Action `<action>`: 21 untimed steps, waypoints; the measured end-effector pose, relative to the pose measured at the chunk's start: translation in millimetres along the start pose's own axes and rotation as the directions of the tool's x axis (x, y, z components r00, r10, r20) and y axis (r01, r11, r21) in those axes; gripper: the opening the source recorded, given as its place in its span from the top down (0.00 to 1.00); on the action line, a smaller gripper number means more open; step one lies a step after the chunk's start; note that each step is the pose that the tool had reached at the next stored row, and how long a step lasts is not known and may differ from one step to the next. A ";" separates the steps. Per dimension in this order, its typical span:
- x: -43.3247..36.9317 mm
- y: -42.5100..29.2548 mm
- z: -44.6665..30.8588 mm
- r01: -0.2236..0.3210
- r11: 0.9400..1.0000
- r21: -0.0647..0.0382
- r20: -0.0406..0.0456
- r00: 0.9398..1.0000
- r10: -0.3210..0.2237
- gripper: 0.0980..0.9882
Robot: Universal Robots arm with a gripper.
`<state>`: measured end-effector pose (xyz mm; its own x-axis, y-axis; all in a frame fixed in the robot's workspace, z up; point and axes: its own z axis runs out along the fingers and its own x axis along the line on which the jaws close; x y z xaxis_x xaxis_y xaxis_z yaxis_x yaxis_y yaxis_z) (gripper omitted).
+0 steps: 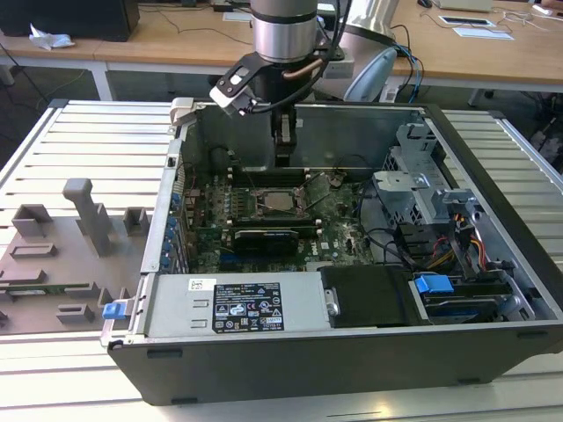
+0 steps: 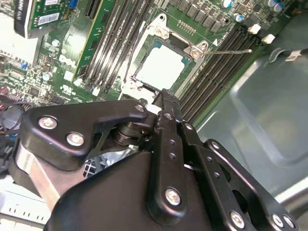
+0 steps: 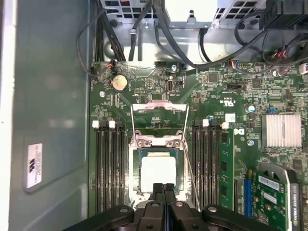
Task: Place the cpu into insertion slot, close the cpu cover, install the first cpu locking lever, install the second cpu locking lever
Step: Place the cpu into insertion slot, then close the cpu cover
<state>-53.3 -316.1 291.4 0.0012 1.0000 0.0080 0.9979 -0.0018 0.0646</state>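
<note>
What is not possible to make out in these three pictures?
First wrist view: one edge of the socket frame, behind the gripper.
Second wrist view: one corner of the socket frame, behind the gripper.
Exterior view: whether the gripper touches the cpu cover; too small.

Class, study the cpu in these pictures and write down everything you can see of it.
The cpu is a small flat square chip with a pale, matte metal top. It lies level on the green motherboard between memory slots, its top showing inside the silver-grey socket frame around it. The shut gripper hangs over one edge; contact cannot be told.
</note>
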 end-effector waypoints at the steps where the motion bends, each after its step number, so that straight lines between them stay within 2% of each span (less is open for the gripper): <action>1: 0.0 0.1 -1.9 0.000 1.000 0.000 0.000 1.000 0.000 0.99; 14: 0.0 0.1 -2.0 0.000 1.000 0.000 0.000 1.000 0.000 0.99; 17: 0.1 3.8 -1.8 0.000 1.000 0.000 0.000 1.000 0.000 0.99; 21: 0.1 16.6 -0.9 0.000 1.000 0.000 0.000 1.000 0.000 0.99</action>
<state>-36.7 -316.1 293.4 0.0014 1.0000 0.0077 0.9979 -0.0019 0.0644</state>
